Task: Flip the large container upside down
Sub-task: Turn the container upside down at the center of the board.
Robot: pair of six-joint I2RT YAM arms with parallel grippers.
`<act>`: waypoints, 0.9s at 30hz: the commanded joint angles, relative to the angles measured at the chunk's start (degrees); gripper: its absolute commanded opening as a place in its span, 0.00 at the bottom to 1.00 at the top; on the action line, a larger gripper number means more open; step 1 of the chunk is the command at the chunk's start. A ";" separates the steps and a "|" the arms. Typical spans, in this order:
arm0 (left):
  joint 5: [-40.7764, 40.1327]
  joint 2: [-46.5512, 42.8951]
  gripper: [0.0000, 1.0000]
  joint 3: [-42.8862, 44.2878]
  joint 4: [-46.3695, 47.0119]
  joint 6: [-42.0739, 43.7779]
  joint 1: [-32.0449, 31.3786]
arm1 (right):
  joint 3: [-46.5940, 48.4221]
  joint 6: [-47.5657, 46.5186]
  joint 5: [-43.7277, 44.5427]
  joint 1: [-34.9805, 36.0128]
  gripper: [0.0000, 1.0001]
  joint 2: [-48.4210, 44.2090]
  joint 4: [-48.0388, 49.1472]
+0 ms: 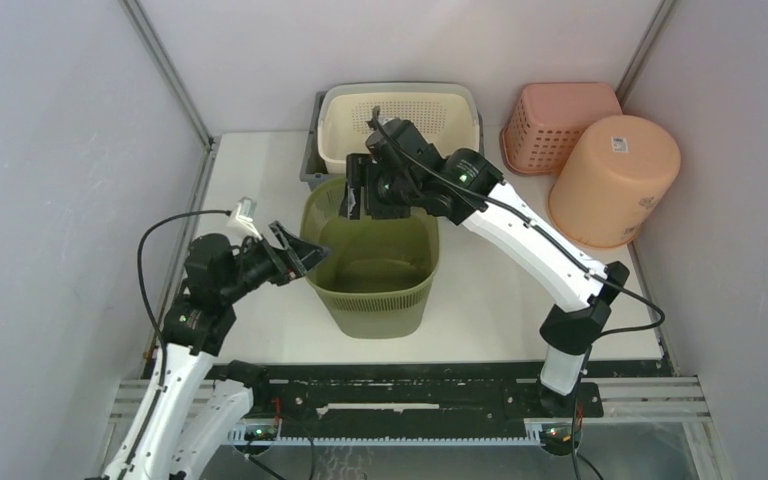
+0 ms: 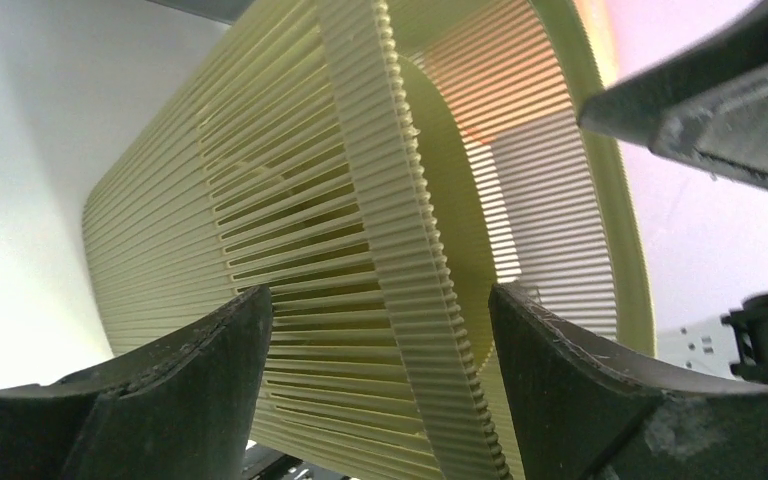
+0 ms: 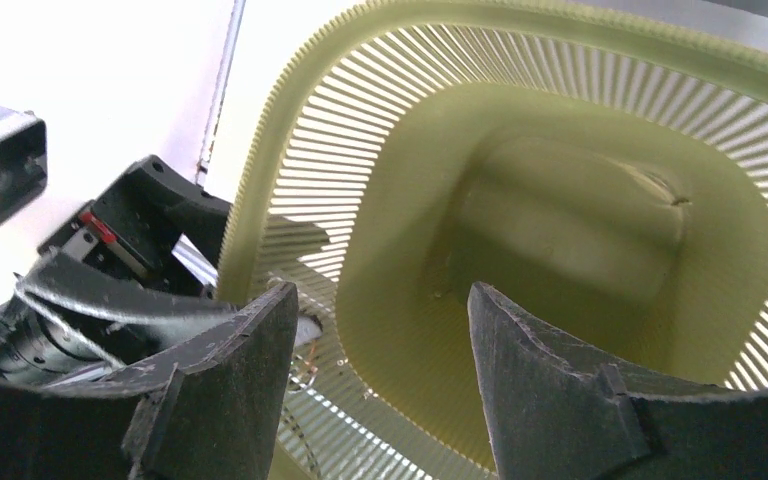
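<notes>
The left pincer [image 2: 378, 297] and right pincer [image 3: 380, 292], both apart, sat at the rim of the big green slatted plastic basket [image 1: 380, 305]; a weak pinch could drop it.

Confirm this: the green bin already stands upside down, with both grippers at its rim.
Not quite. The green bin is upright, mouth up, as the top view shows; the left gripper and right gripper are at its rim.
</notes>
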 commanded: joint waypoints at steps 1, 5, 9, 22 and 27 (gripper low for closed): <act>1.39 1.43 0.83 -1.40 8.24 -3.19 -6.15 | -0.10 -0.32 -0.27 -1.24 0.72 -3.24 1.76; -0.62 3.94 0.83 -1.43 11.51 -3.60 -10.27 | -0.79 -0.57 -0.31 -1.93 0.71 -4.21 1.44; -0.84 7.22 0.84 -1.30 15.59 -3.95 -12.76 | -1.32 -0.65 -0.04 -2.47 0.71 -5.03 1.00; -0.76 1.58 1.00 7.57 4.77 2.90 -13.50 | -4.23 1.70 1.32 -0.76 0.74 -6.00 0.76; -2.26 -1.93 1.00 11.99 -1.01 5.44 -13.47 | -3.39 3.51 1.55 0.38 0.75 -5.65 1.58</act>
